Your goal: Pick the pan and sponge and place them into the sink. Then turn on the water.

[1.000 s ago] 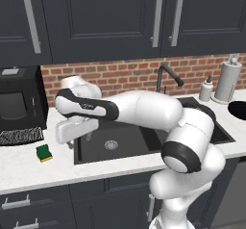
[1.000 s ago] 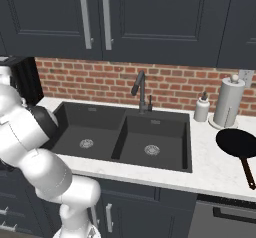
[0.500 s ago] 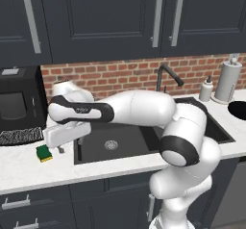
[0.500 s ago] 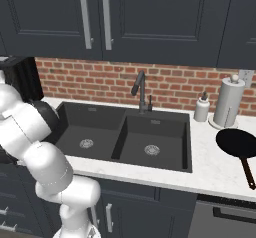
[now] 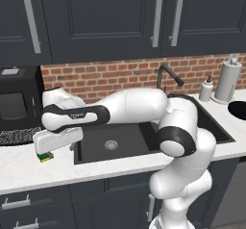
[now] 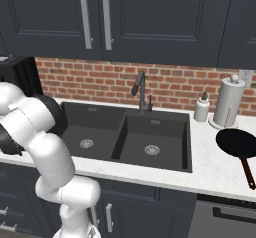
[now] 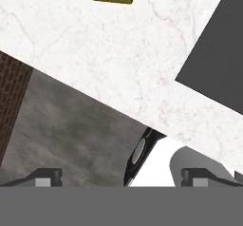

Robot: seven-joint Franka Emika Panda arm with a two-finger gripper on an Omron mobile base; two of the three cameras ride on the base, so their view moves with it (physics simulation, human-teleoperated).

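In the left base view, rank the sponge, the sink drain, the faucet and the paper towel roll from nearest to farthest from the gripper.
1. The sponge, on the counter just under the open gripper, left of the sink.
2. The sink drain, in the near basin to the right.
3. The faucet, behind the sink by the brick wall.
4. The paper towel roll, far right on the counter.

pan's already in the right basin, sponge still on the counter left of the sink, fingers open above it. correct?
Not quite. The pan is not in the basin: it sits on the counter to the right of the sink, as the right base view shows. The rest holds: the sponge lies on the counter left of the sink, with the open gripper above it in the left base view.
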